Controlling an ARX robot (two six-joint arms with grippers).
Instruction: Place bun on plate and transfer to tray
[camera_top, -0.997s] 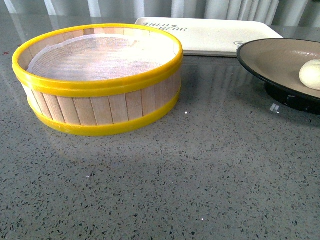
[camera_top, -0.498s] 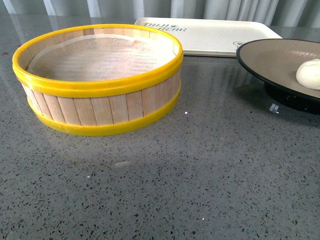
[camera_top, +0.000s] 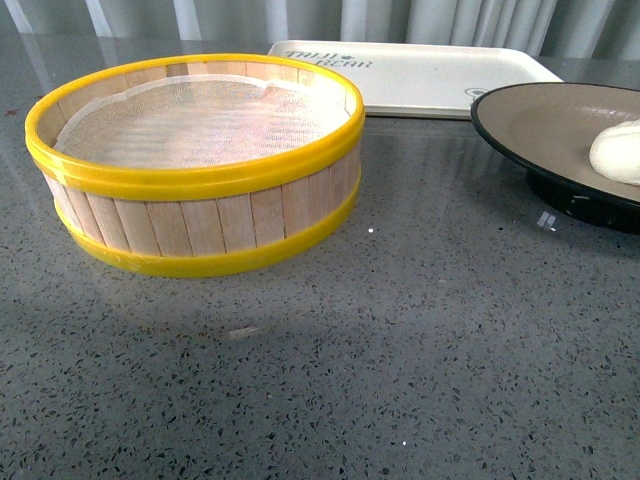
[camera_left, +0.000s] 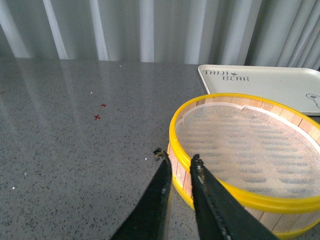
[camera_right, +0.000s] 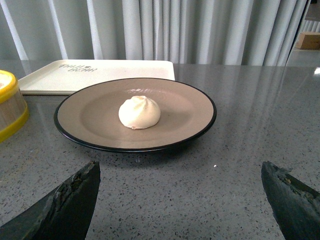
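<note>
The off-white pleated bun rests near the middle of the black-rimmed beige plate; in the front view the bun shows at the right edge on the plate. Behind the plate lies the cream tray, also seen at the back in the front view as the tray. My right gripper is open wide, low over the counter in front of the plate, with nothing between its fingers. My left gripper is nearly shut and empty, beside the outer wall of the steamer basket. Neither arm shows in the front view.
A yellow-rimmed wooden steamer basket with a white mesh liner and nothing on it stands at the left of the grey speckled counter. The basket is close to the left fingertips. Grey curtains hang behind.
The front view has shifted slightly; the basket, tray and plate sit a little lower in the picture than a second ago. The bun stays on the plate.
</note>
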